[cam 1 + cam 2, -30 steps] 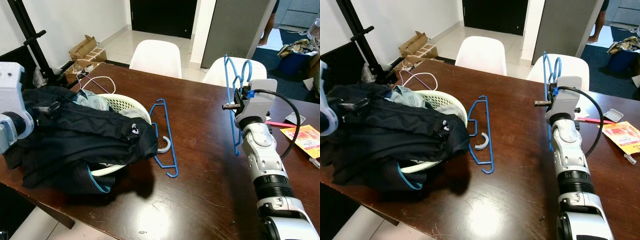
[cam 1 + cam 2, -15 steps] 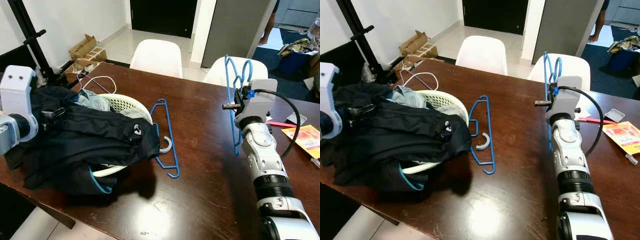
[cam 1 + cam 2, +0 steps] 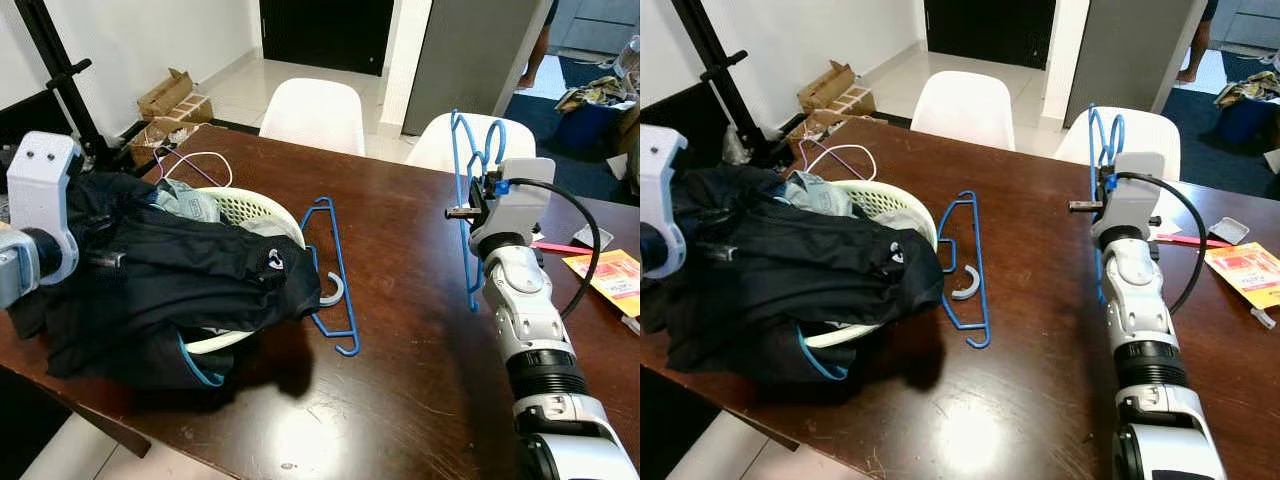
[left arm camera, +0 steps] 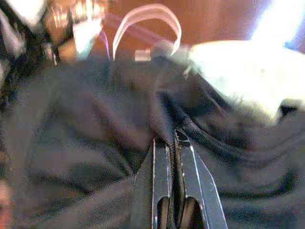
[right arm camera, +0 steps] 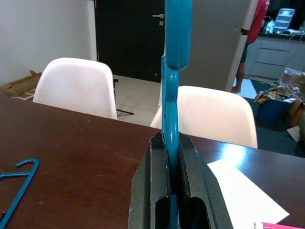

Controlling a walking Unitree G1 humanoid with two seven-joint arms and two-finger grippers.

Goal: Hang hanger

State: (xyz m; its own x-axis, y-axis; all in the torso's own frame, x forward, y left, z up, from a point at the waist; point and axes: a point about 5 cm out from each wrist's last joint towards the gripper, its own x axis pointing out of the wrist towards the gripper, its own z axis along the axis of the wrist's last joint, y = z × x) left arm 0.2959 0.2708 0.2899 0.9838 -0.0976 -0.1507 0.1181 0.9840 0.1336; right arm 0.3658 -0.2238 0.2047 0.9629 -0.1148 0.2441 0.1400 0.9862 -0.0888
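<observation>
R gripper (image 5: 172, 143) pinches upright blue hanger (image 3: 470, 200) nr table's (image 3: 420, 330) far right edge; L gripper (image 4: 172, 143) pressed together on dark clothes (image 3: 170, 290) at left edge.

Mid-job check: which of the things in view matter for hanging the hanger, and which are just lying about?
In the job:
- blue hanger, held upright in the right gripper
- dark garment, pinched by the left gripper
- second blue hanger, flat on the table
- white laundry basket

Lying about:
- white chairs
- cardboard boxes
- orange packet
</observation>
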